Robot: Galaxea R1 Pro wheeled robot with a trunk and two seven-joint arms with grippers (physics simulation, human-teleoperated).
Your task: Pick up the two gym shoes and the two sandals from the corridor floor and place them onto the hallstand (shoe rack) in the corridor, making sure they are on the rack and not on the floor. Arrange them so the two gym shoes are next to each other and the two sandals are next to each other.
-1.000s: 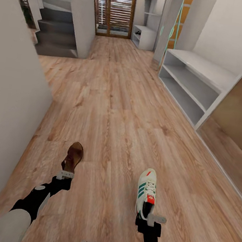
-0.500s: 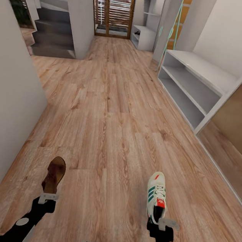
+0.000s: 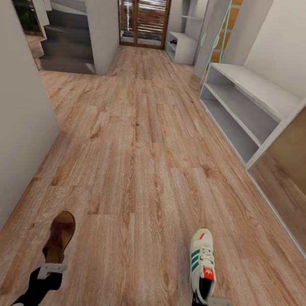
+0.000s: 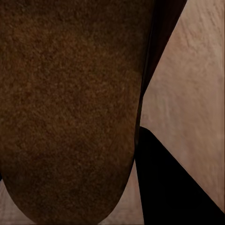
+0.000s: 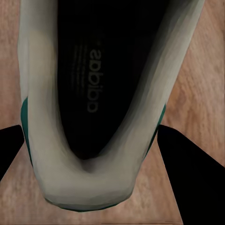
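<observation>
One brown sandal (image 3: 60, 236) is carried just above the corridor floor (image 3: 139, 146), my left gripper (image 3: 52, 269) shut on its heel end. Its footbed (image 4: 70, 103) looms close in the left wrist view, a dark finger (image 4: 173, 187) beside it. My right gripper (image 3: 212, 302) is shut on the heel of a white gym shoe (image 3: 202, 262) with green stripes and a red tongue patch. The right wrist view looks into the shoe's dark opening (image 5: 89, 79), between black fingers (image 5: 192, 173). The hallstand (image 3: 182, 47) stands far down the corridor by the glass door, with staggered shelves above it.
A plain white low shelf unit (image 3: 248, 106) lines the right wall, with a brown panel (image 3: 299, 160) after it. A pale wall (image 3: 11, 117) runs close on the left. Grey stairs (image 3: 67, 37) and a pillar (image 3: 99, 17) stand at the far left.
The view swung slightly at first, then held. Both grippers have drawn back toward me, carrying the sandal and the gym shoe lower in the picture.
</observation>
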